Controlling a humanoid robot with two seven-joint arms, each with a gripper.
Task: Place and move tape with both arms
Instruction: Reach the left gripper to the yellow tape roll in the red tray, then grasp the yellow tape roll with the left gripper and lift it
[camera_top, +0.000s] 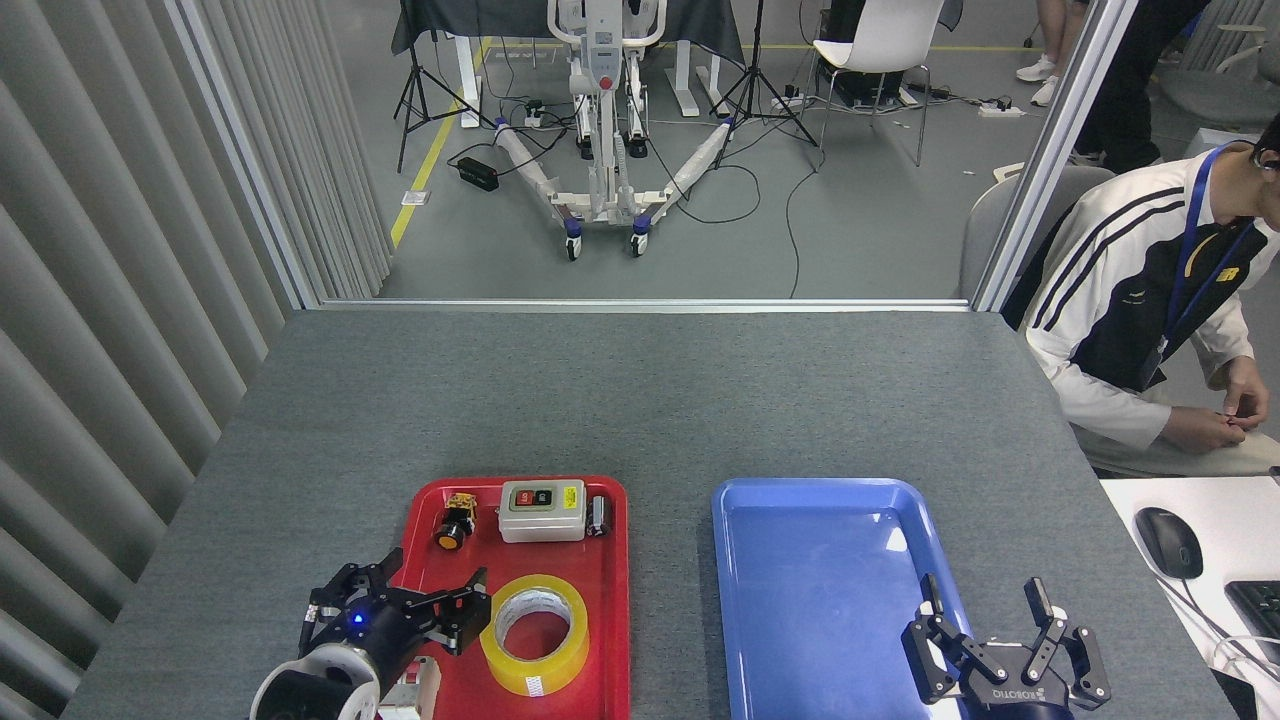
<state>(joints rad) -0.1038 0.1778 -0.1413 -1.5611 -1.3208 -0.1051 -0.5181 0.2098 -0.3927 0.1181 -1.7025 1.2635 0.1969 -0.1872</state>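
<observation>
Head view: your left gripper (415, 607), fingers wide, sits beside the tape (534, 634) on the red tray (610, 600) for grabbing; right gripper (985, 640) waits wide at the blue tray (800, 500).

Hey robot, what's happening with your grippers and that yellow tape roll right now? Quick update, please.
Left gripper open, beside the tape, not gripping. Right gripper open, empty, at the blue tray. Tape flat in the red tray. Nothing blocking.

Left hand (400, 610) seen end-on, dark; fingers visibly spread wide. White part (412, 690) on red tray (610, 600) mostly hidden behind left wrist, cut by bottom edge. Right hand (1003, 640) base cut off at bottom edge. Seated person (1140, 300) cropped at right edge.
</observation>
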